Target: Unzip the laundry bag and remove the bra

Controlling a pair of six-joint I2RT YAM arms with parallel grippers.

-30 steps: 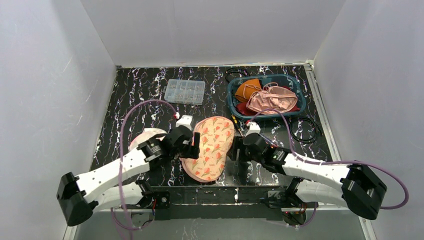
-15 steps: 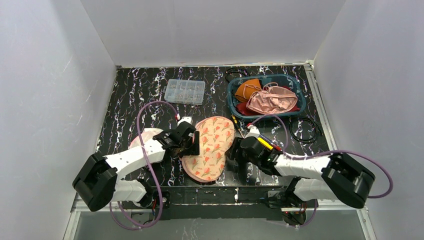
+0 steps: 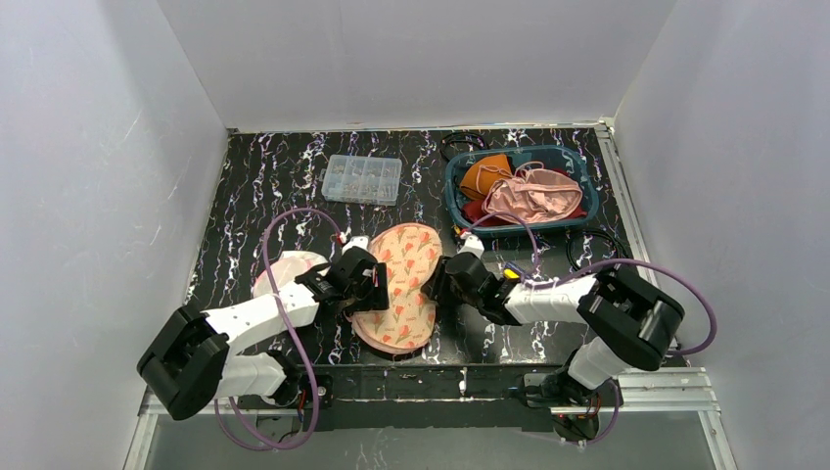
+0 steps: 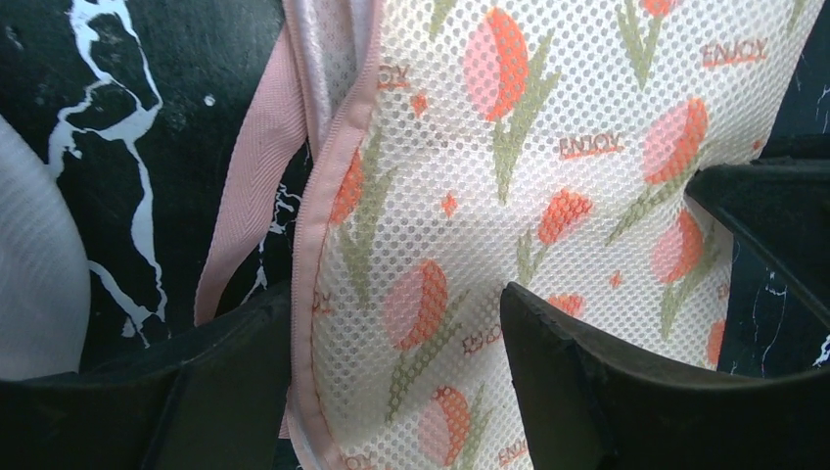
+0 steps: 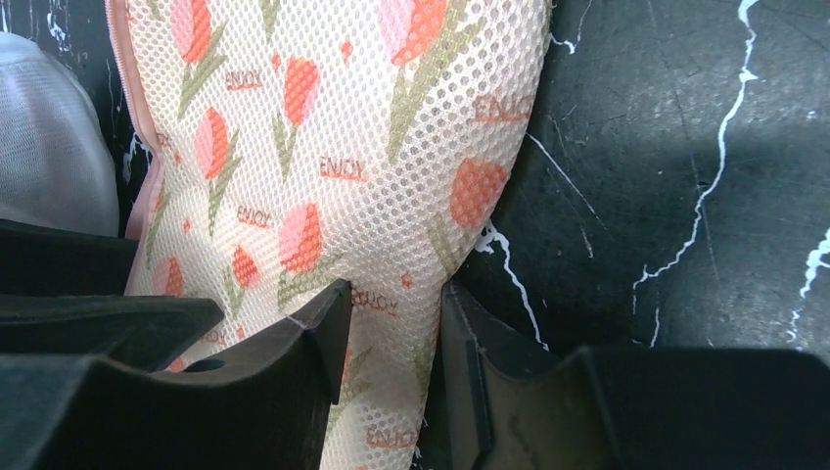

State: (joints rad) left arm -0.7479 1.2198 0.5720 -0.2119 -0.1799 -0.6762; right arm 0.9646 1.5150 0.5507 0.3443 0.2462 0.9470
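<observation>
Right claw (image 5: 391,315) closed in, tulip-mesh laundry bag (image 3: 401,286)

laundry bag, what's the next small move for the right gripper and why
Probably close the right gripper firmly on the laundry bag: its right edge sits between the fingers, grip unclear. The left gripper stands open over the zipper edge.

The table (image 3: 264,176) has a black top veined with white like marble, with a slight sheen. Plain white walls box it in on three sides: a back wall (image 3: 411,59), a left wall (image 3: 88,196) with faint marks, and a right wall (image 3: 724,147). A pale metal strip (image 3: 619,176) runs along the table's right edge, and a metal rail (image 3: 675,377) along its near edge. The light is even and diffuse, casting only soft shadows.
</observation>
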